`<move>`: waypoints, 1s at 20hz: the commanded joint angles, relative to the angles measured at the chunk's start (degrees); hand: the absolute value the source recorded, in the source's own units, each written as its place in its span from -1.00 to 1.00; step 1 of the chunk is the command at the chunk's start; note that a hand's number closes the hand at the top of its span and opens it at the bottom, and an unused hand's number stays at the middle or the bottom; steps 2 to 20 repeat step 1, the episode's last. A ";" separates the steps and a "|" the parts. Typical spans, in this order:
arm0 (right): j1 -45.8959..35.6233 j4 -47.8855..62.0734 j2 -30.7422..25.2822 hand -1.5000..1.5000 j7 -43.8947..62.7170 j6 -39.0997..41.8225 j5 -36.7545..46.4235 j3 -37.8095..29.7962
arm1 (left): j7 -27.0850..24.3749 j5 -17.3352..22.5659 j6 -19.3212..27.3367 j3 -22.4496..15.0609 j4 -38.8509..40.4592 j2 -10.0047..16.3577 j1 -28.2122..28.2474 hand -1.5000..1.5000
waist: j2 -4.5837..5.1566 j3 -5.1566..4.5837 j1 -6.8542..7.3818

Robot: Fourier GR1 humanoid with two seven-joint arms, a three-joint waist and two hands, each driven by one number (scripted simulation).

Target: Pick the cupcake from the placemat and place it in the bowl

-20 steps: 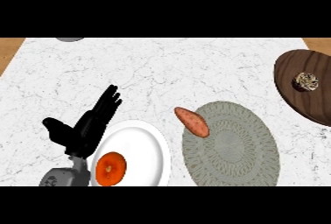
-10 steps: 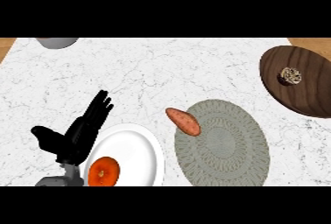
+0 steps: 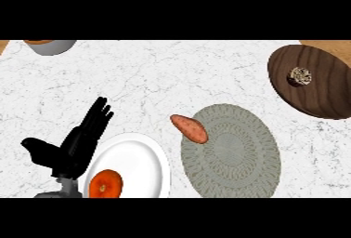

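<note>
The cupcake (image 3: pixel 299 76), small and pale brown, sits on the dark wooden board (image 3: pixel 322 95) at the upper right. The round grey-green placemat (image 3: pixel 233 155) lies in the middle right with nothing standing on its centre. My left hand (image 3: pixel 72 148) shows at the lower left, open with fingers straight and pointing up, thumb out to the left, holding nothing. It is far from the board and the placemat. My right hand shows nowhere in the head view.
A reddish sweet potato (image 3: pixel 189 128) lies across the placemat's left edge. A white plate (image 3: pixel 140 155) by my left hand carries an orange fruit (image 3: pixel 105 184). A grey container (image 3: pixel 51 45) peeks in at the top left.
The whole scene has drifted left in the view, and more of the grey container shows at the top left. My left hand stays open and keeps its pose.
</note>
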 commanded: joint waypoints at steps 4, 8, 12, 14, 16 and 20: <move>14.47 -7.48 8.08 1.00 -10.44 11.56 0.15 2.62 | 0.08 0.50 -0.57 -0.41 -0.97 -0.14 0.83 0.00 | 0.31 0.08 0.54; 14.47 -7.48 8.08 1.00 -10.44 11.56 0.15 2.62 | 0.08 0.50 -0.57 -0.41 -0.97 -0.14 0.83 0.00 | 0.31 0.08 0.54; 14.47 -7.48 8.08 1.00 -10.44 11.56 0.15 2.62 | 0.08 0.50 -0.57 -0.41 -0.97 -0.14 0.83 0.00 | 0.31 0.08 0.54; 14.47 -7.48 8.08 1.00 -10.44 11.56 0.15 2.62 | 0.08 0.50 -0.57 -0.41 -0.97 -0.14 0.83 0.00 | 0.31 0.08 0.54; 14.47 -7.48 8.08 1.00 -10.44 11.56 0.15 2.62 | 0.08 0.50 -0.57 -0.41 -0.97 -0.14 0.83 0.00 | 0.31 0.08 0.54; 14.47 -7.48 8.08 1.00 -10.44 11.56 0.15 2.62 | 0.08 0.50 -0.57 -0.41 -0.97 -0.14 0.83 0.00 | 0.31 0.08 0.54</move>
